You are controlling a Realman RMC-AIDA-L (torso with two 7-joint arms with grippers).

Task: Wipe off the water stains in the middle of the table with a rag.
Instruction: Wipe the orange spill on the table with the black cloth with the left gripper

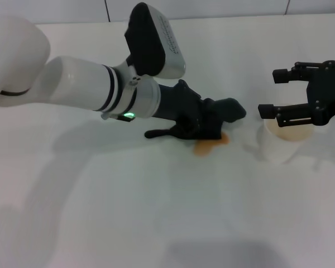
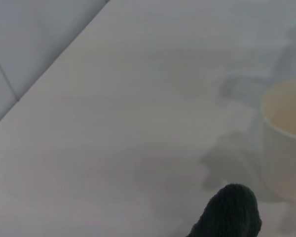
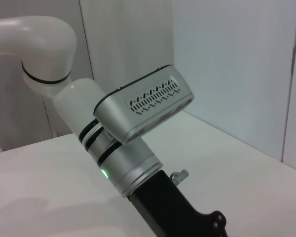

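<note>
Head view: the left arm reaches across the white bench [image 1: 156, 212] from its left side toward the middle, and the left hand [image 1: 204, 120] is pressed low on the surface with the rag [image 1: 230, 108] clamped in it. The dark cloth sticks out past the fingers toward the right side of the bench. The water stains [image 1: 208, 146] show as a small orange-amber patch on the bench, just at the near edge of the left hand and partly hidden under it. Toward the right edge stands a translucent white cup [image 1: 280, 142], near the stain but apart from it. The right hand [image 1: 273, 92] hangs directly above the cup, its black fingers spread wide with nothing between them.

Left wrist view: a rounded end of the rag [image 2: 230, 213] shows against the pale bench [image 2: 113, 123], with the cup [image 2: 284, 143] close beside it, not touching. The bench's far edge meets a tiled wall.

Right wrist view: the left arm's white forearm and its grey wrist camera housing [image 3: 145, 101] fill the picture above the bench [image 3: 44, 177]; a green light glows on the wrist ring. The right hand's own fingers are out of sight here.
</note>
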